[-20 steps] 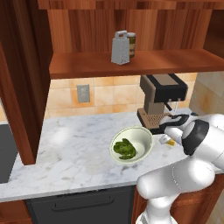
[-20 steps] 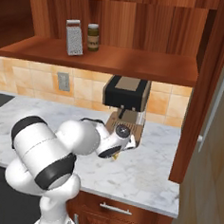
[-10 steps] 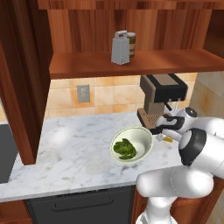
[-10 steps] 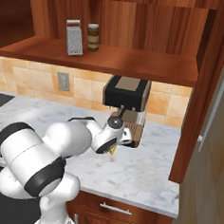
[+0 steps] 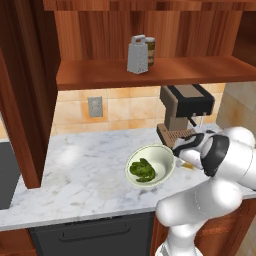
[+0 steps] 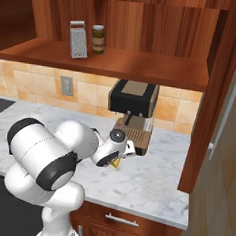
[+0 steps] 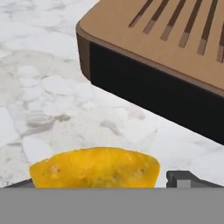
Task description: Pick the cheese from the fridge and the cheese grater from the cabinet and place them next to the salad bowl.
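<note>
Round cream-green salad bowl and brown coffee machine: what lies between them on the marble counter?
The small yellow-orange cheese wedge, lying on the marble by the bowl and the machine base, seen in the left base view.

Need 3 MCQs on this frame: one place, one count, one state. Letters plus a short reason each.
1. Where does the small grey metal box grater stand?
A. on the reddish-brown wooden cabinet shelf
B. on the marble counter
C. in the bowl

2. How many things stand on that shelf?
A. one
B. two
C. four

3. How does the yellow-orange cheese wedge lie?
A. on the white marble counter, close in front of the tool
B. inside the round cream-green salad bowl
C. on the shelf

Answers: 1 A, it sits up on the shelf; 2 B, the grater and a dark jar; 3 A, the hand view shows it on marble.
</note>
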